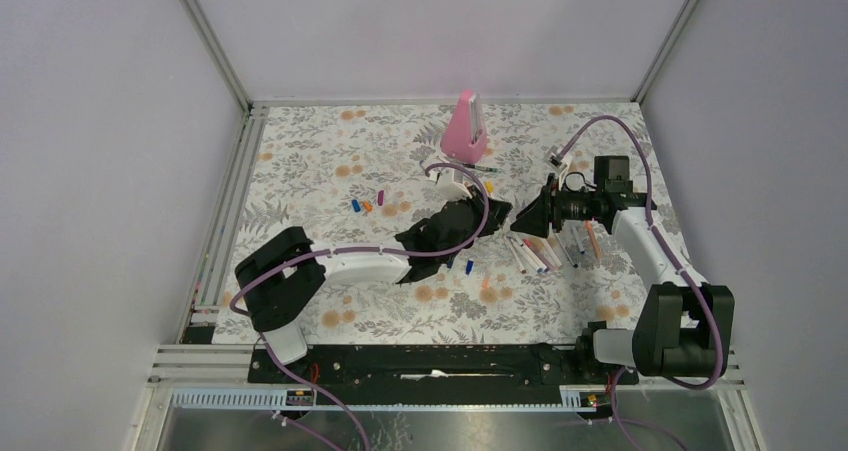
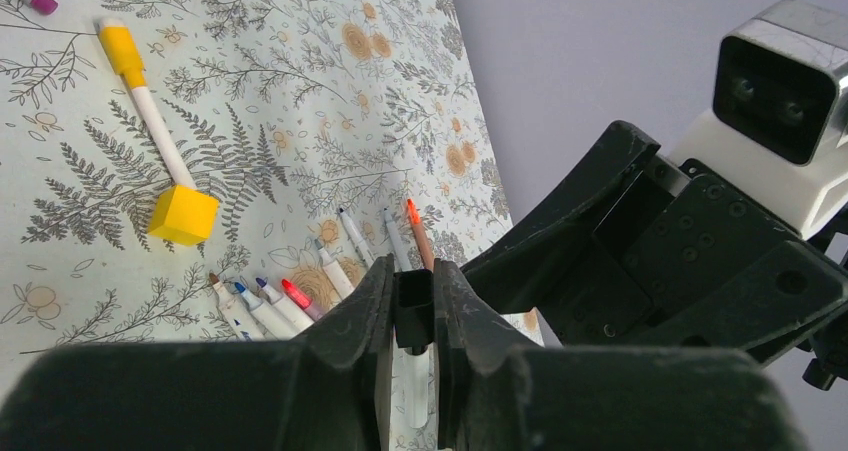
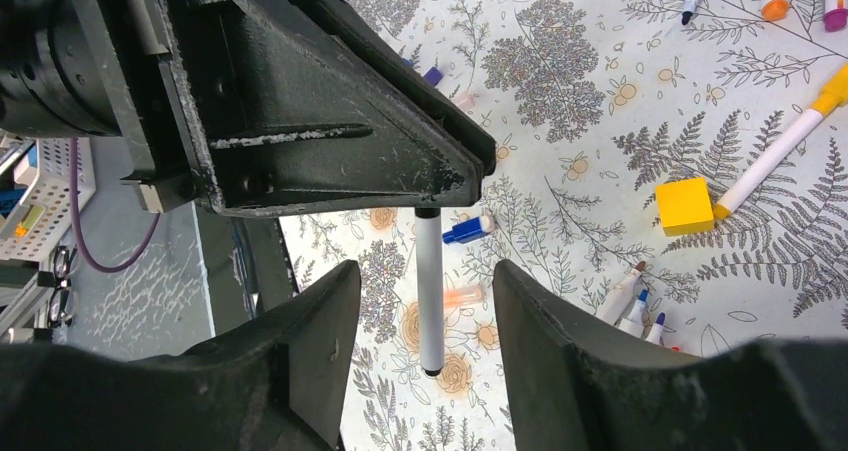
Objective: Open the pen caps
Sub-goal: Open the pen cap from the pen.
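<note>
Your left gripper (image 2: 412, 289) is clamped on the black cap (image 2: 412, 316), and the right gripper (image 3: 425, 283) stands apart around the white barrel (image 3: 429, 301), so a loose cap may drop it.

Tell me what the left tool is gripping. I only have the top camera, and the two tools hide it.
Observer: The left tool is clamped on the black end, likely the cap, of a white pen.
Operator: Is the right tool on that pen?
Observer: No. The right tool stands open, straddling the pen without touching it.
Operator: Has the pen come out of the cap?
Observer: It doesn't look so. The pen sticks straight out from the black end, with no gap showing.
</note>
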{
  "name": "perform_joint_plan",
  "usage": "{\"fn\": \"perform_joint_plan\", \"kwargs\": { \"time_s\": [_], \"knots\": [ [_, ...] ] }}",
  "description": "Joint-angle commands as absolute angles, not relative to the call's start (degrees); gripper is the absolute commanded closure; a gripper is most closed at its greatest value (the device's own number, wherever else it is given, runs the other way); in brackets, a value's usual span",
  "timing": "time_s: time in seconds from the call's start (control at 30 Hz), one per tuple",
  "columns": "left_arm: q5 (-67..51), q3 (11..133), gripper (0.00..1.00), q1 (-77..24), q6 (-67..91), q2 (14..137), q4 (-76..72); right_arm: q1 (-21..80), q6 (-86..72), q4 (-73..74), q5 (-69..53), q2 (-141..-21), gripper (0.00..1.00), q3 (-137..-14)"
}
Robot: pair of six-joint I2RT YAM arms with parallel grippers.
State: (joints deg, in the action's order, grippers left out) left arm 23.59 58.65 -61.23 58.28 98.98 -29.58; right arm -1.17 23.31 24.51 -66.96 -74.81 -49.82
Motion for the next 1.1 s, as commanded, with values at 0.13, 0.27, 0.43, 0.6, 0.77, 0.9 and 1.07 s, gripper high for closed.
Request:
{"fn": "perform_joint_plan", "kwargs": {
  "time_s": [0.13,0.27,0.43,0.6,0.77,0.9,1.07],
  "knots": [
    [22.40,56.61,1.00,-61.26,59.83,96.34,-40.60,-0.34,19.48,20.06,-67.37,-74.51,0.42,-49.06],
    [21.83,56.90,1.00,-61.26,59.72,96.76,-42.43,1.73,19.34,20.19,-65.23,-75.91,0.45,-49.21],
    [21.44,57.29,1.00,-61.26,59.52,96.89,-43.27,2.82,19.28,20.70,-64.36,-76.73,0.70,-49.85],
    [24.00,57.40,1.00,-60.12,53.47,96.45,-49.85,2.99,22.50,24.45,-65.05,-76.90,1.00,-51.43],
    [32.65,59.44,1.00,-55.18,46.09,92.54,-55.50,2.96,22.94,25.14,-66.95,-77.56,1.00,-51.41],
    [37.36,61.66,1.00,-50.65,46.60,90.23,-56.02,2.99,23.46,25.36,-68.03,-78.13,1.00,-51.03],
    [39.50,62.28,1.00,-47.62,48.06,87.87,-54.93,2.98,24.42,25.98,-68.77,-77.77,1.00,-51.06]
  ]
}}
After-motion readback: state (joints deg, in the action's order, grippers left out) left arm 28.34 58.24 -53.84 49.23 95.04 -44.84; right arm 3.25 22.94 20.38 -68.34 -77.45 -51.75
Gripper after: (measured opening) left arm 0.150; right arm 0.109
